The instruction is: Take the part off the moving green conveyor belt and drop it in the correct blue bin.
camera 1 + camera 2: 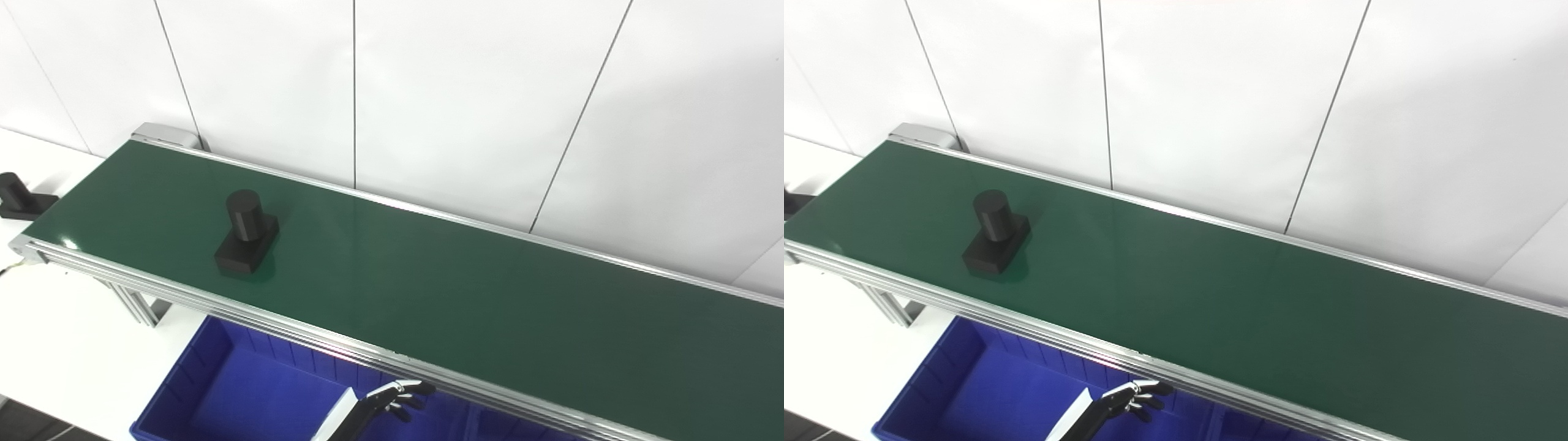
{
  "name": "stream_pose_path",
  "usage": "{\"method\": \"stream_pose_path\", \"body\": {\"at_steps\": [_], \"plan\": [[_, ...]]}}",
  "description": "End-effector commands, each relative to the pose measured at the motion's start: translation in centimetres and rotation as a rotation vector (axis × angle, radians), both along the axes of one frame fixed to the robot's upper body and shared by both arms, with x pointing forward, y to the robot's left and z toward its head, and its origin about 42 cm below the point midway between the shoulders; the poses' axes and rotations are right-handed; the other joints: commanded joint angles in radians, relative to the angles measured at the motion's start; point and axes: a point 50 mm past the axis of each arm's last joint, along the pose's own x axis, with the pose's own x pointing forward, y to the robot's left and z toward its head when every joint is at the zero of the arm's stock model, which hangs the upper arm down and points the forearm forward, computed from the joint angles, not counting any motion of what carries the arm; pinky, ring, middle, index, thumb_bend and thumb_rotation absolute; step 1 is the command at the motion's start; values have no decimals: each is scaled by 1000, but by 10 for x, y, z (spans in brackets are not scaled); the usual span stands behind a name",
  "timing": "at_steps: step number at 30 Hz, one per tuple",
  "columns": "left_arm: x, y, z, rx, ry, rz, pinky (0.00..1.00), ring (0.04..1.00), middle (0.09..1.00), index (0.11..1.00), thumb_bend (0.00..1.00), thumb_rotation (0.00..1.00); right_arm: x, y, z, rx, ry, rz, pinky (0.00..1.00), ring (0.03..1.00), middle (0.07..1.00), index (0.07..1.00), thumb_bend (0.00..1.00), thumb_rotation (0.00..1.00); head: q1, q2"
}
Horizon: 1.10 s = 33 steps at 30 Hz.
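Lab test cell: conveyor belt (429,294), blue bin (245,392), white wall panels (465,92).

Part (246,236) on belt (429,288), left

1. Belt (429,288): plain dark green, silver rails.
2. Part (246,234) on belt: matte black.
3. Bin (184,380) below belt: solid blue.
4. Wall (465,92) behind belt: white panels, thin dark seams.
5. Left hand (395,395): black and silver.
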Motion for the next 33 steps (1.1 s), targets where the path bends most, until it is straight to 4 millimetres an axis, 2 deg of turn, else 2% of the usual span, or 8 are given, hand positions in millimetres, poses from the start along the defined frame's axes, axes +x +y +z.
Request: {"method": "stream_pose_path", "body": {"at_steps": [1,6,8,14,17,22,29,33], "plan": [[4,2,5,-17,-46,-9,631,733,810,791,1000,231,3,-1,16,36,-105,1,677,762,828,965,887,234,-1,1],[5,2,5,-17,-44,-18,629,725,814,805,1000,241,10,2,35,79,-191,-23,689,769,820,947,889,230,-2,3],[6,2,5,-16,-46,-14,635,731,812,802,1000,237,16,5,46,102,-233,-27,629,746,814,941,884,233,-2,3],[8,1,4,-10,-59,-4,645,738,806,795,1000,215,41,8,82,136,-369,0,803,806,809,932,851,301,-26,15],[8,1,4,-18,-51,0,639,735,809,799,1000,218,57,10,102,146,-429,29,745,782,815,928,852,361,-26,15],[7,1,4,-22,-49,3,635,732,812,803,1000,224,80,15,129,138,-466,60,749,788,830,928,843,386,-44,23],[7,-1,5,-21,-61,5,641,736,814,803,1000,216,104,27,144,47,-462,116,743,787,839,916,805,507,-44,32],[7,-1,5,-17,-65,2,644,739,817,807,1000,231,116,34,148,41,-456,154,719,778,826,902,801,447,-46,34]]}}
